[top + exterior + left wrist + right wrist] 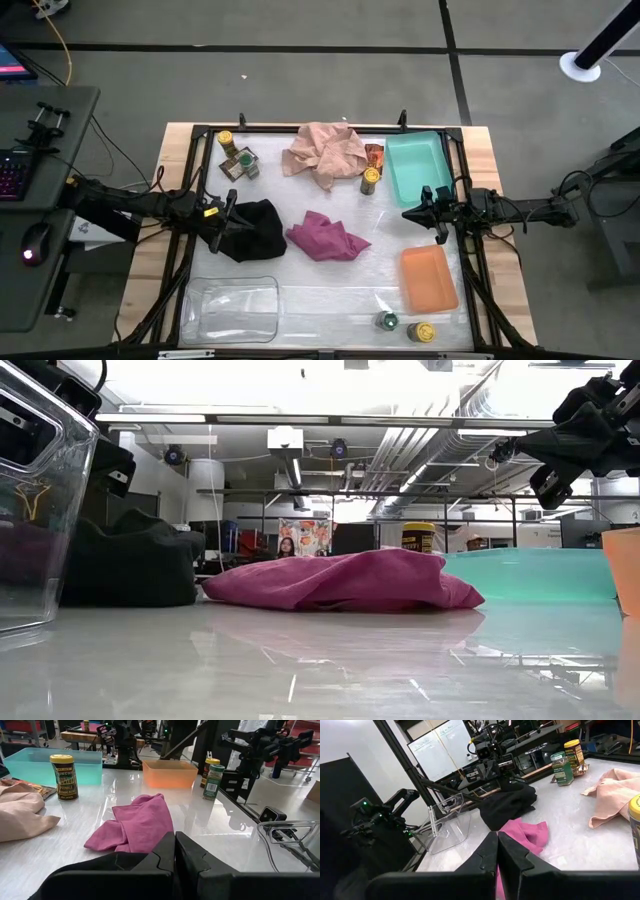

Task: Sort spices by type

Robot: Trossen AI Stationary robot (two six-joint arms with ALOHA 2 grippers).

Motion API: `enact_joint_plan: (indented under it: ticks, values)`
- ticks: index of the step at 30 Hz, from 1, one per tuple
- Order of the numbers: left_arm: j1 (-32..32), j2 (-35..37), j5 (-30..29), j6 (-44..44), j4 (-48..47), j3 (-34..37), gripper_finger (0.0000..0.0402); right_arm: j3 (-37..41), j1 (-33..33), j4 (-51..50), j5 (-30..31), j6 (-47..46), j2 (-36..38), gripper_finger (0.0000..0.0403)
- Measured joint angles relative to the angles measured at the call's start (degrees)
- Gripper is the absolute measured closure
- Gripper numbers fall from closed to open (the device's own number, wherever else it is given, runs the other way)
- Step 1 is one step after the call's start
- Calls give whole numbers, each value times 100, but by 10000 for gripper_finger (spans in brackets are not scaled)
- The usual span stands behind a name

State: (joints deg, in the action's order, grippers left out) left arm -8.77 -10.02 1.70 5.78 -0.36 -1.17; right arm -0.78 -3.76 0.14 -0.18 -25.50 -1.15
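I reckon the yellow-lidded jar at upper centre is light, rigid, slick; I'd pinch its sides. Left claw and right claw hover clenched, empty.

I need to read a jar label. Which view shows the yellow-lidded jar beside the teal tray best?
The left wrist view: the yellow-lidded jar stands upright, label facing. High view shows only its lid; low view part of it, behind the magenta cloth; right wrist an edge.
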Motion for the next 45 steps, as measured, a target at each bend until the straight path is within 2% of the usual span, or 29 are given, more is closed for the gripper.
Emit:
enact_joint_plan:
  ticks: [38,40,42,44,45]
  values:
    - [1,2,2,0,0,0,402,1,-1,37,25,-108,0,402]
    - [1,0,0,0,-2,0,401,1,-1,182,101,-680,-2,402]
    - [1,2,1,1,-2,0,401,3,1,621,519,-1326,-22,402]
    - [1,1,2,0,1,1,401,3,20,1456,817,-1781,-115,402]
    - [1,0,0,0,8,0,402,0,47,1940,769,-1694,-201,402]
